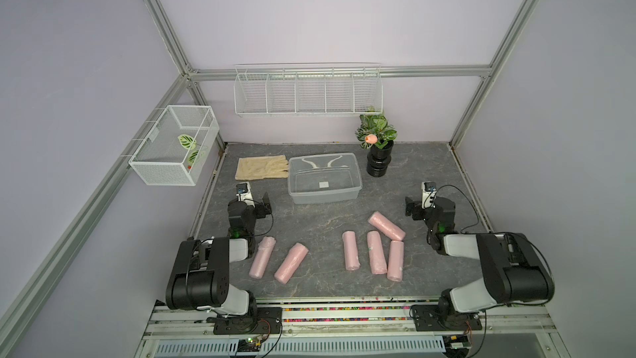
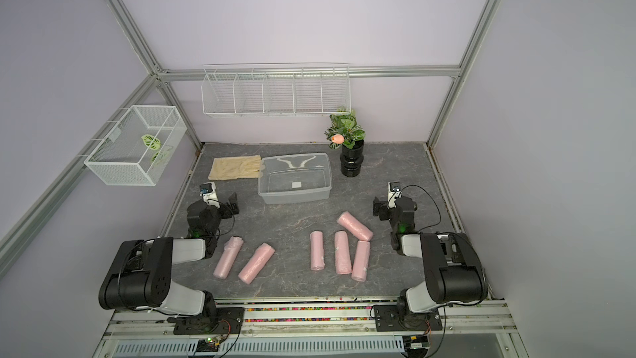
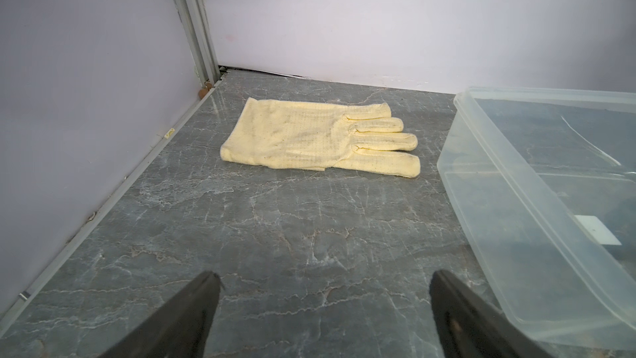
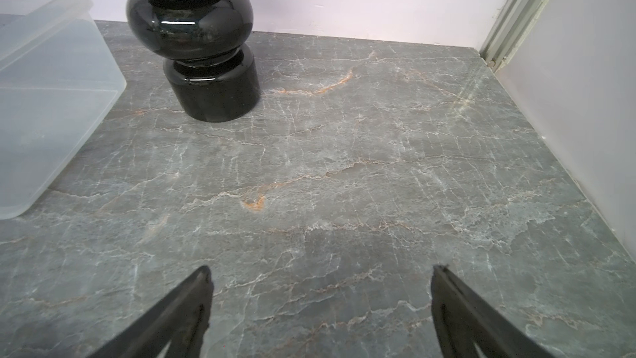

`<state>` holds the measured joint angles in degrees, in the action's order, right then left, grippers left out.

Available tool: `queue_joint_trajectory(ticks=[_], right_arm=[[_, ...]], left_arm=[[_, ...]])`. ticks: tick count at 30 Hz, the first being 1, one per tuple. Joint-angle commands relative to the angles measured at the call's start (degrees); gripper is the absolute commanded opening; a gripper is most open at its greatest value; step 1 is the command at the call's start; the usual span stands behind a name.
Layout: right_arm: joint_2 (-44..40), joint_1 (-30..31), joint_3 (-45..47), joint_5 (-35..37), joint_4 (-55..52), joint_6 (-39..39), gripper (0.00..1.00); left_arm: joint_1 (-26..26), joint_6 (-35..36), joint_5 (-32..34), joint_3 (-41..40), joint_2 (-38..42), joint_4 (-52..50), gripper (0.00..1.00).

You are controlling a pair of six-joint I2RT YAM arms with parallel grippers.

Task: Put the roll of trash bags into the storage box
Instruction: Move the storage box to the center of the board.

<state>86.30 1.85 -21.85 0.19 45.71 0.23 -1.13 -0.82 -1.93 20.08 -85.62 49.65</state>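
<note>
Plainly, the left gripper is held over the bare table with its jaws wide apart and empty, and the right gripper is spread the same way. Ahead of the left one a yellow glove is laid flat. Just beside the glove is set the storage box, a clear tub with a rim and a small white sticker. A black vase is seen beyond the right gripper, near the box.

Six rolls of trash bags are spread on the table nearer the arm bases, well apart from the box. By the left arm a pair of rolls is laid lengthwise front to back, far ends leaning right. Toward the right arm, three side-by-side rolls are pointed almost straight at the back wall. Just beyond them a slanted roll is laid crosswise, its far end turned toward the box. Each is seen as a pale pink cylinder wrapped in crinkled film.
</note>
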Motion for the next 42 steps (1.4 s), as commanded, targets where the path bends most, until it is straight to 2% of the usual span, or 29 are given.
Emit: queue_joint_trajectory(ticks=[1, 4, 7, 10, 14, 19, 24, 28, 30, 34, 42], right_arm=[[-2.0, -0.2, -1.0, -2.1, -1.0, -1.5, 0.98], [-6.6, 0.8, -3.1, -1.6, -8.3, -2.3, 0.97], [-11.8, 4.5, -7.6, 2.2, -19.2, -3.5, 0.96], [-14.8, 7.2, -13.6, 5.3, -30.5, -1.8, 0.95], [-17.1, 12.7, -21.8, 11.0, -46.7, -0.4, 0.95], [-18.8, 20.8, -30.0, 13.6, -64.3, 2.3, 0.95], [-19.7, 27.7, -37.8, 12.2, -79.6, 7.5, 0.89], [-18.7, 36.3, -42.3, 15.0, -90.3, 11.1, 0.86], [-17.4, 39.8, -44.0, 15.3, -94.4, 12.6, 0.87], [-14.7, 43.5, -46.8, 10.9, -99.4, 15.9, 0.93], [-10.4, 47.0, -46.2, 6.2, -98.6, 19.3, 0.96]], left_arm=[[0.1, 1.6, -1.8, 3.3, 2.3, -3.3, 0.97], [0.5, 0.5, 0.2, 8.4, 9.4, -17.6, 0.96], [0.7, -3.3, -0.4, 10.0, 14.1, -19.3, 0.96], [1.3, -6.7, -1.6, 14.1, 14.9, -25.4, 0.93], [4.0, -8.6, -2.8, 21.7, 12.3, -37.1, 0.89], [5.2, -10.8, -8.4, 29.5, 5.7, -42.9, 0.87], [5.3, -12.1, -14.7, 43.6, -4.4, -56.9, 0.71], [5.6, -13.2, -16.8, 47.8, -9.8, -61.1, 0.67], [5.8, -13.5, -17.4, 48.5, -11.0, -61.5, 0.66], [6.6, -13.5, -18.4, 50.6, -12.4, -64.3, 0.66], [9.8, -10.9, -15.6, 54.1, -14.0, -71.7, 0.66]])
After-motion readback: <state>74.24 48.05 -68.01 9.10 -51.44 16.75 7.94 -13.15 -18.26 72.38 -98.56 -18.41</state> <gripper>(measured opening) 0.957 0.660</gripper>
